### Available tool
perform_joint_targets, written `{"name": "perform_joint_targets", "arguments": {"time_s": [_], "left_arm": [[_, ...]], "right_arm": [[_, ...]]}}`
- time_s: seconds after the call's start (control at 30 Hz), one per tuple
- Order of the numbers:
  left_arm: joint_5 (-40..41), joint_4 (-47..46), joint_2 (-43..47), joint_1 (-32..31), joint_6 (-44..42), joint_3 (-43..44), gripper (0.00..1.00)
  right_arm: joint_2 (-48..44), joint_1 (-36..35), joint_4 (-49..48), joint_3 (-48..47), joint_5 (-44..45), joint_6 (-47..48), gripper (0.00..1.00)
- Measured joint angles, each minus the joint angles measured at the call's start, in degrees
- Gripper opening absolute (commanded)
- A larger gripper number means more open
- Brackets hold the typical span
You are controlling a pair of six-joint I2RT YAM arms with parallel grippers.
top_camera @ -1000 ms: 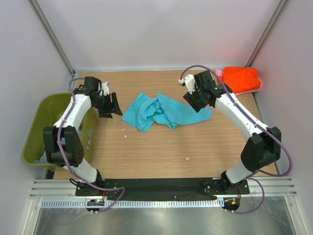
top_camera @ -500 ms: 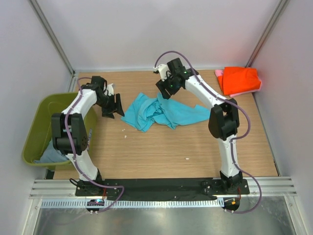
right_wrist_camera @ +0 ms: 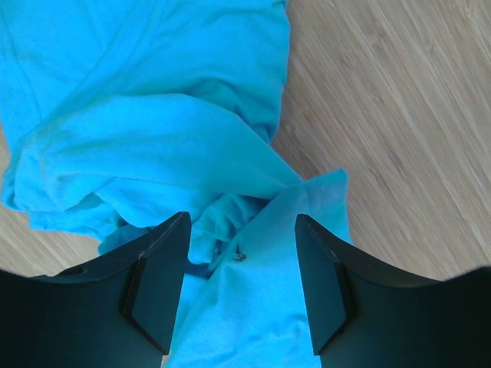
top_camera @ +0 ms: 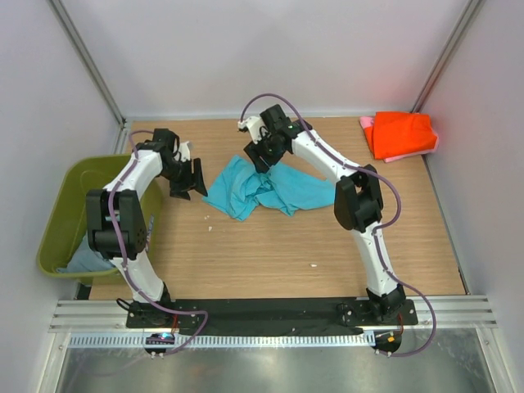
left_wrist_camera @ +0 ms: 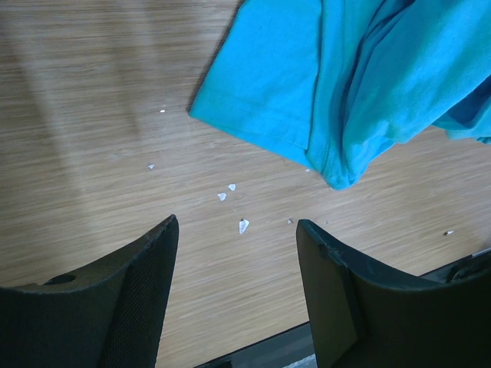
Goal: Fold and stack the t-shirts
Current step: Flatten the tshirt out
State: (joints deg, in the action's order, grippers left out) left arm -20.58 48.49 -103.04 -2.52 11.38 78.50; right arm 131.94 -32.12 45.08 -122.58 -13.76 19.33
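Observation:
A bright turquoise t-shirt (top_camera: 266, 187) lies crumpled in the middle of the table. It also shows in the left wrist view (left_wrist_camera: 360, 84) and the right wrist view (right_wrist_camera: 153, 115). My right gripper (top_camera: 260, 157) is open and empty, right above the shirt's far edge (right_wrist_camera: 242, 230). My left gripper (top_camera: 190, 180) is open and empty over bare wood just left of the shirt (left_wrist_camera: 238, 238). An orange-red t-shirt (top_camera: 401, 133) lies folded at the far right corner on a pink one (top_camera: 368, 124). Grey-blue cloth (top_camera: 86, 258) sits in the bin.
An olive-green plastic bin (top_camera: 59, 214) stands off the table's left edge. Small white scraps (left_wrist_camera: 242, 225) lie on the wood near the left gripper. Grey walls close the table on three sides.
My right arm has swung left from beside the orange-red stack to above the turquoise shirt's far edge. My left gripper has hardly moved.

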Motion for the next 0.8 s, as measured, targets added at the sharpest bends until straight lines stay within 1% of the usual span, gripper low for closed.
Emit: {"name": "perform_joint_targets", "arguments": {"time_s": [0.13,0.2,0.23,0.33,0.37,0.43,0.67,0.73,0.8], "left_arm": [[-0.1,0.0,0.0,0.0,0.2,0.0,0.64],[-0.2,0.0,0.0,0.0,0.2,0.0,0.64],[-0.2,0.0,0.0,0.0,0.2,0.0,0.64],[-0.3,0.0,0.0,0.0,0.3,0.0,0.64],[-0.3,0.0,0.0,0.0,0.3,0.0,0.64],[-0.4,0.0,0.1,0.0,0.3,0.0,0.64],[-0.4,-0.1,0.9,0.0,0.4,-0.5,0.64],[-0.5,-0.1,1.1,0.0,0.5,-0.5,0.64],[-0.6,-0.1,1.2,0.0,0.7,-0.5,0.64]], "right_arm": [[0.7,0.0,-0.3,0.0,2.4,0.0,0.60],[1.0,0.0,-0.5,0.0,3.8,0.1,0.56],[1.2,0.1,-0.6,0.0,4.5,0.2,0.47],[1.8,0.0,-1.1,0.0,5.7,0.6,0.27],[1.9,0.0,-1.2,0.0,6.1,0.6,0.11],[2.4,0.0,-1.3,0.0,6.9,0.9,0.01],[2.2,-0.3,-1.3,0.0,10.1,1.3,0.01],[0.9,-0.3,-1.2,0.1,11.1,1.4,0.01],[-2.6,-0.4,-1.2,1.3,12.5,1.4,0.01]]}}
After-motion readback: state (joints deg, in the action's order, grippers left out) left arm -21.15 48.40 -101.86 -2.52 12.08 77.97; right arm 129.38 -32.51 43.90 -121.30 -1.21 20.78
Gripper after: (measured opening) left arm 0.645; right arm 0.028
